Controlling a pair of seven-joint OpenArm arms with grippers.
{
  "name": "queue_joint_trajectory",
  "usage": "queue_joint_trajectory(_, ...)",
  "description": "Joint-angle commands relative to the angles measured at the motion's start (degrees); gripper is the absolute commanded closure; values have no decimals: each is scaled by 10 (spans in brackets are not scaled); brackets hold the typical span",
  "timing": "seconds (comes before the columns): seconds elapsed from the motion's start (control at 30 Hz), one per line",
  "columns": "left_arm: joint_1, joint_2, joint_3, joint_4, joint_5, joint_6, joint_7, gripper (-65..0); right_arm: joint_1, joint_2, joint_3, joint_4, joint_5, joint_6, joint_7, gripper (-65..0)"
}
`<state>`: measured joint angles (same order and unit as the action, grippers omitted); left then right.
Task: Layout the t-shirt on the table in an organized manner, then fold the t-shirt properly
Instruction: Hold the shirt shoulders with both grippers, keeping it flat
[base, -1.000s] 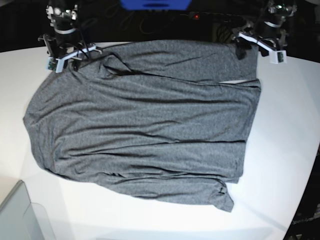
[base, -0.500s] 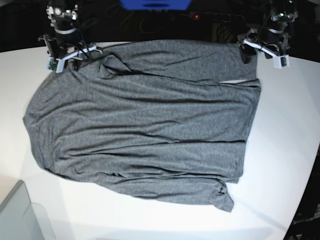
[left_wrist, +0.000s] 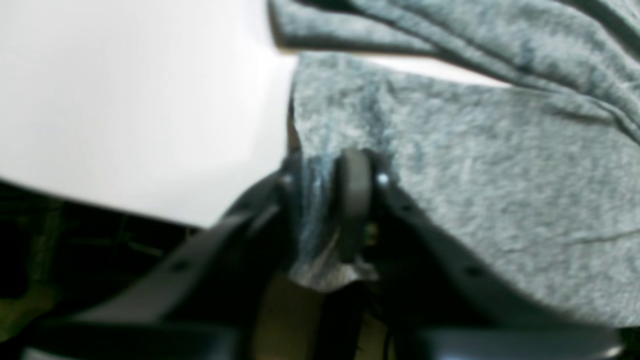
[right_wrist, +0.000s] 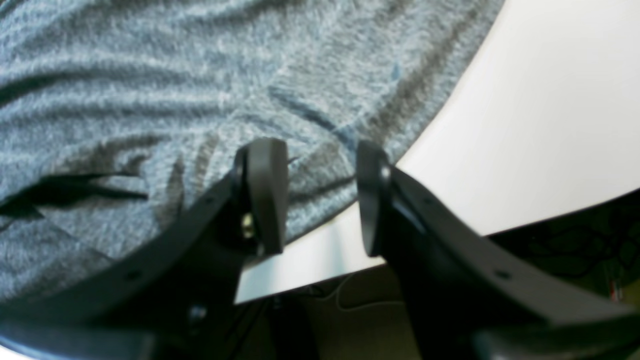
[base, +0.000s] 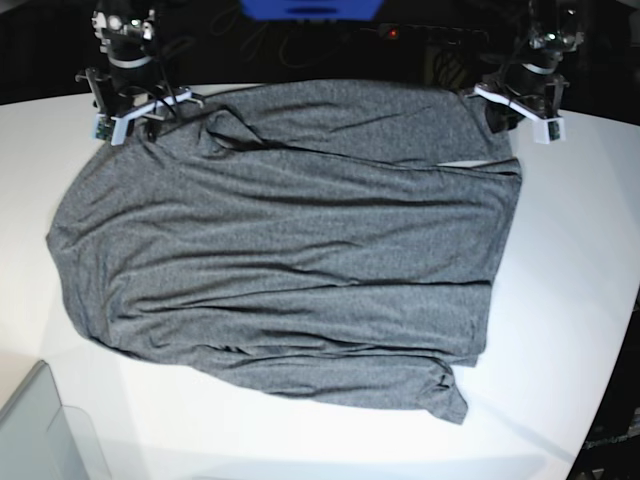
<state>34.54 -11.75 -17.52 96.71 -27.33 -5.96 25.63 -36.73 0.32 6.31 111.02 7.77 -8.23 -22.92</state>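
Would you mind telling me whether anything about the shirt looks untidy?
Yes: the shirt lies askew on the table, its far sleeve folded loosely over the body, with wrinkles across the middle and a bunched corner at the near hem.

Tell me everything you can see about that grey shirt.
The t-shirt is heathered dark grey, soft knit, spread mostly flat with shallow wrinkles on the white table. A sleeve is folded across its far edge. The left gripper pinches one far corner between its fingers; the right gripper stands open over the other far corner.

A translucent grey bin corner (base: 45, 425) and a blue object (base: 310, 8) show.
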Motion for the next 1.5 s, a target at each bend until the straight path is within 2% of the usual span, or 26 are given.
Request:
queue_joint_trajectory(0.0,8,-3,0,0,-2,-2,21,-36,-4,3,2,13,-2,-3,12,-238)
queue_joint_trajectory(0.03,8,-3,-1,0,-2,-2,21,-1,-8,3,2,13,-2,-3,12,-239)
queue_joint_trajectory(0.2,7,-3,-2,8,-2,-2,23,-1,-10,4,2,13,-3,-3,12,-253)
queue_joint_trajectory(0.47,8,-12,-4,28,-2,-2,21,-1,-4,12,36,8,-4,-6,12,-407)
queue_joint_trajectory(0.57,7,-15,-4,29,-3,-2,21,-1,13,10,60,-5,-4,-6,12,-435)
queue_joint_trajectory(0.7,7,-15,-4,29,-3,-2,20,-1,31,12,73,-47,-4,-5,10,-438)
queue_joint_trajectory(0.9,7,-15,-4,29,-3,-2,20,-1,33,9,68,-65,-3,-3,-35,-448)
queue_joint_trajectory(1.23,7,-15,-4,29,-3,-2,20,-1,43,1,39,-97,-3,-3,-35,-441)
queue_joint_trajectory(1.27,7,-15,-4,29,-3,-2,20,-1,44,1,36,-101,-2,-3,-34,-428)
queue_joint_trajectory(1.33,8,-15,-4,29,-3,-2,20,-1,44,1,35,-104,-2,-3,-33,-361)
queue_joint_trajectory(1.47,11,-14,-18,41,-5,-2,20,-1,44,1,39,-104,-2,-3,-32,-137)
